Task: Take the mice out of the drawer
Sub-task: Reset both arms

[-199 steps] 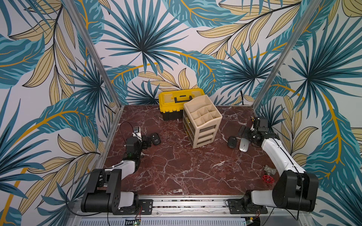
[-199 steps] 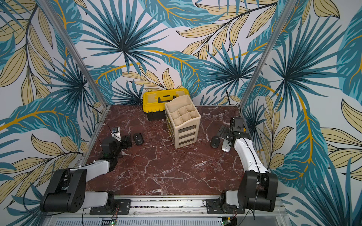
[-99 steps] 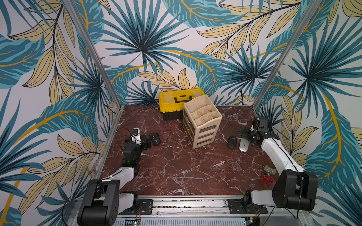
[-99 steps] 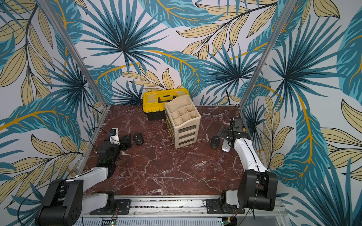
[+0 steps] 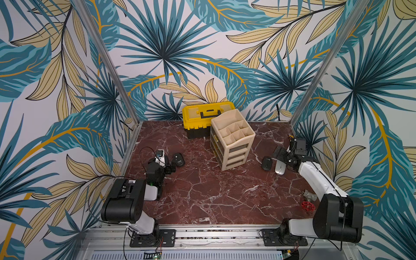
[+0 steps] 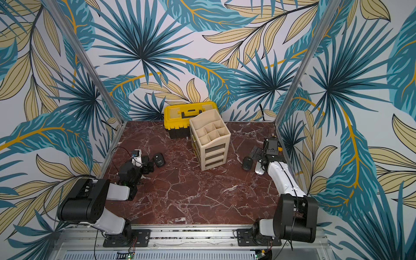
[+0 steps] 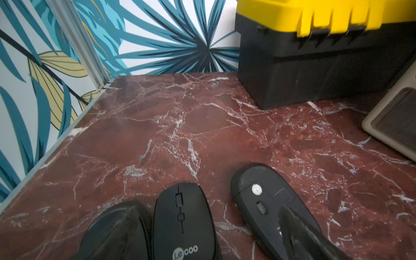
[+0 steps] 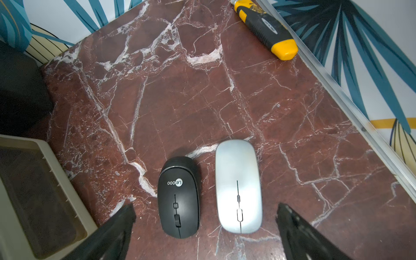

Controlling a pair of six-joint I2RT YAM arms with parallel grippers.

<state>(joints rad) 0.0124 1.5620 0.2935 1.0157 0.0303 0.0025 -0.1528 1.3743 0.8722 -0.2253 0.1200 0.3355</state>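
- While left end effector (image 7: 206, 209) & right end effector (image 8: 206, 209) sit low over the counter (image 5: 213, 198), both gape wide, gripping nothing.
- L fingers (image 7: 117, 231) straddle face-up black mouse (image 7: 183, 222); flipped black mouse (image 7: 265, 202) just beside it, belly up.
- R fingers (image 8: 112, 231) flank R black mouse (image 8: 179, 198) & silver mouse (image 8: 238, 186), side by side, not touching.
- Both top views: L trio centre-left of frame, R pair centre-right, drawer unit (image 5: 233, 144) btw them; all 5 lie on counter.

You can read "Lecoo" in grey on the black mouse (image 7: 183, 225) in the left wrist view, and again on the other black mouse (image 8: 179, 198) in the right wrist view. The utility knife (image 8: 265, 29) carries print too small to read.
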